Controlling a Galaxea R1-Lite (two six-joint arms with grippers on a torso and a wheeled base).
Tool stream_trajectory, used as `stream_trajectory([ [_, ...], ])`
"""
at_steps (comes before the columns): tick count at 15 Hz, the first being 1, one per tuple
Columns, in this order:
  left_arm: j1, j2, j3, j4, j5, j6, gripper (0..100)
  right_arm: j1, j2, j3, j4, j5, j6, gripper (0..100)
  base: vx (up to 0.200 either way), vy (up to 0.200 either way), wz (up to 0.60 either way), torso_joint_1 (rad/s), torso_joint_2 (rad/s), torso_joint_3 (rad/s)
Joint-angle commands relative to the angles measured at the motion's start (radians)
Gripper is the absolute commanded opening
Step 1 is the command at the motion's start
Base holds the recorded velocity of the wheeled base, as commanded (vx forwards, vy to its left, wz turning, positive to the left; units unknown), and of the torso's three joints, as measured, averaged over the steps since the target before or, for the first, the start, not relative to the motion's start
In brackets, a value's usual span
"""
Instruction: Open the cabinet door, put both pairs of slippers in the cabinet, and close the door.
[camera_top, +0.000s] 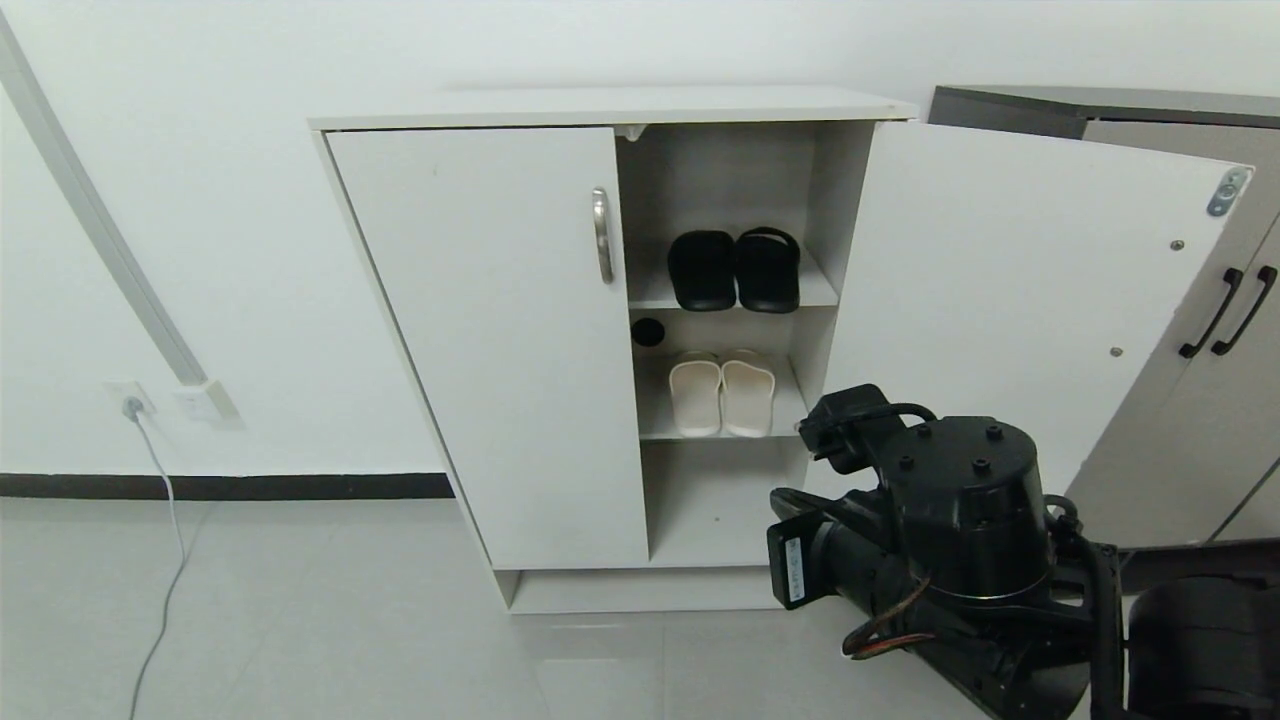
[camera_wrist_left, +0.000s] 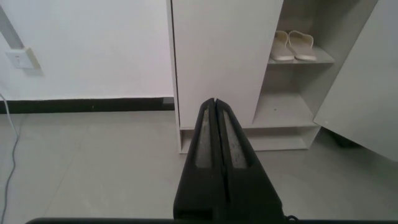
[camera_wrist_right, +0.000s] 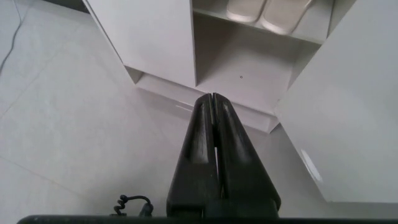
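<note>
Both end effectors are closed and empty: the right end effector (camera_wrist_right: 213, 98) hangs low before the cabinet (camera_top: 480, 330), the left end effector (camera_wrist_left: 214, 102) farther back. The black slippers (camera_top: 733, 270) sit on the upper shelf (camera_top: 815, 295) and the white slippers (camera_top: 722, 395) on the middle shelf (camera_top: 790, 428), toes inward. The open door (camera_top: 1000, 290) stands upright to the right, nearer the right end effector, so closing it likely calls for a leftward push.

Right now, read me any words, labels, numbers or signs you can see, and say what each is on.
Small white sticker on the black right arm: dark print, too small to read.
White wooden cabinet, pair of black slippers, pair of cream slippers, white wall socket: no text visible.
</note>
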Motion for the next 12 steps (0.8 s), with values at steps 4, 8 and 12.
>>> stream_trajectory([
  [4,0.0,0.001,0.001,0.0,0.0,0.0,0,0.0,0.003,0.0,0.0,0.001,-0.008,0,0.0,0.0,0.0,0.0,-0.11,-0.126],
  [8,0.0,0.001,-0.001,0.0,0.0,0.0,0,0.0,0.003,0.002,0.0,0.0,-0.015,0,0.0,0.0,0.0,0.023,-0.37,-0.365],
  [12,0.0,0.001,-0.001,0.0,0.0,0.0,0,0.0,0.002,0.002,0.0,-0.002,-0.015,0,0.0,0.0,0.0,0.078,-0.47,-0.357],
])
